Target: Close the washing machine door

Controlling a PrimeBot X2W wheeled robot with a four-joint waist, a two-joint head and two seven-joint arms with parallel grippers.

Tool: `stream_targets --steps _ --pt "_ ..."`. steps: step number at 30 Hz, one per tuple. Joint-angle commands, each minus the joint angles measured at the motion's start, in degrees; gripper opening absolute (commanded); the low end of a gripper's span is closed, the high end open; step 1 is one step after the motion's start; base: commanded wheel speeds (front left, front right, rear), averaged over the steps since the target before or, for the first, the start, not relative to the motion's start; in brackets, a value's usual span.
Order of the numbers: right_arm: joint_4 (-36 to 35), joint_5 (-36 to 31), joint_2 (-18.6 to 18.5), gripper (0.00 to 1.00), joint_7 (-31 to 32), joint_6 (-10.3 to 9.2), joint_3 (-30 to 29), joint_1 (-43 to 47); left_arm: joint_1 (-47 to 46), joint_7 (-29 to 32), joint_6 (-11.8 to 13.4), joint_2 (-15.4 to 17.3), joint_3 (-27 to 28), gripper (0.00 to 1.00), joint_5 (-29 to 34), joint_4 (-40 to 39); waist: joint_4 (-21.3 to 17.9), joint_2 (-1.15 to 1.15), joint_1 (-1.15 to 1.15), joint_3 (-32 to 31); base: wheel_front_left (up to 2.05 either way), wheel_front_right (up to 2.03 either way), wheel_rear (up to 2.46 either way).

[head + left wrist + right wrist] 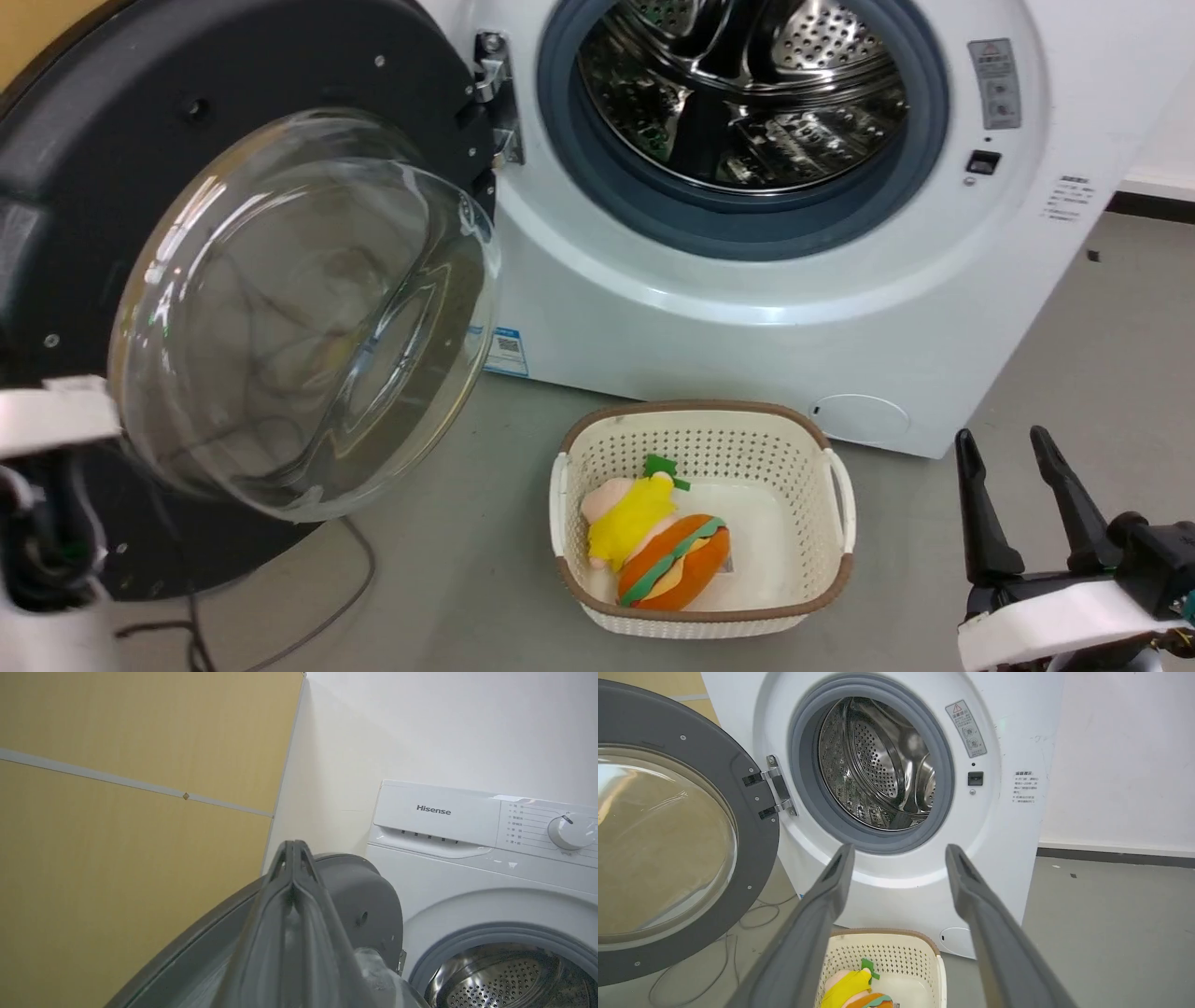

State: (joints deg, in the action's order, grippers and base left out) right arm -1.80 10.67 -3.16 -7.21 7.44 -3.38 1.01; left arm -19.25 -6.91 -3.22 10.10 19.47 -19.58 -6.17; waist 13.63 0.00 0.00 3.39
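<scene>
Nearest, at near left: left gripper (293, 851) pressed together beside the black rim of the washing machine door (299, 308), hanging wide open left of the washing machine (747, 308). Near right: right gripper (1004, 439) spread wide, empty. Probably starting the push; next, swing rightward until latched.

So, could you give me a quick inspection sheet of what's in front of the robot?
Surface: grey floor.
Job's things: washing machine door swung wide open; washing machine drum mouth uncovered.
Clutter: cream basket holding plush toys, before the machine.
Grippers: left gripper shut, by the door's edge; right gripper open, holding nothing.
Cables: dark cable on the floor under the door.
Surroundings: yellow wall panel, white wall.
</scene>
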Motion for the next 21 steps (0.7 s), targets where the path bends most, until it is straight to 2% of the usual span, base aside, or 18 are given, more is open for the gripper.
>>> stream_targets --steps 1,9,13,16,21 --pt "-0.16 0.57 0.14 1.0 -0.68 0.02 -0.24 0.65 -2.25 0.06 -0.49 1.48 1.56 0.0 -1.96 0.98 0.85 0.0 0.0 0.43 0.0 0.0 0.0" --pt "0.0 1.3 0.16 1.0 -1.63 0.03 -0.83 0.32 -7.03 3.07 0.02 6.4 6.58 0.0 -8.37 6.9 3.15 0.0 0.0 1.74 0.0 0.0 0.0" --pt "0.22 1.74 0.17 1.0 -2.11 0.03 -1.06 0.19 -8.71 9.41 2.06 8.42 7.9 0.0 -12.89 11.34 4.24 0.0 0.0 2.3 0.0 0.0 0.0" --pt "0.36 2.08 0.18 1.0 -2.47 0.03 -1.19 0.04 -10.01 14.69 2.64 9.63 8.86 0.0 -17.41 14.19 4.98 0.0 0.0 2.72 0.0 0.0 0.0" --pt "0.71 2.76 0.19 1.0 -3.07 0.03 -1.35 -0.09 -10.43 22.08 2.15 11.29 9.18 0.0 -22.58 18.02 6.19 0.0 0.0 3.16 0.0 0.0 0.0"
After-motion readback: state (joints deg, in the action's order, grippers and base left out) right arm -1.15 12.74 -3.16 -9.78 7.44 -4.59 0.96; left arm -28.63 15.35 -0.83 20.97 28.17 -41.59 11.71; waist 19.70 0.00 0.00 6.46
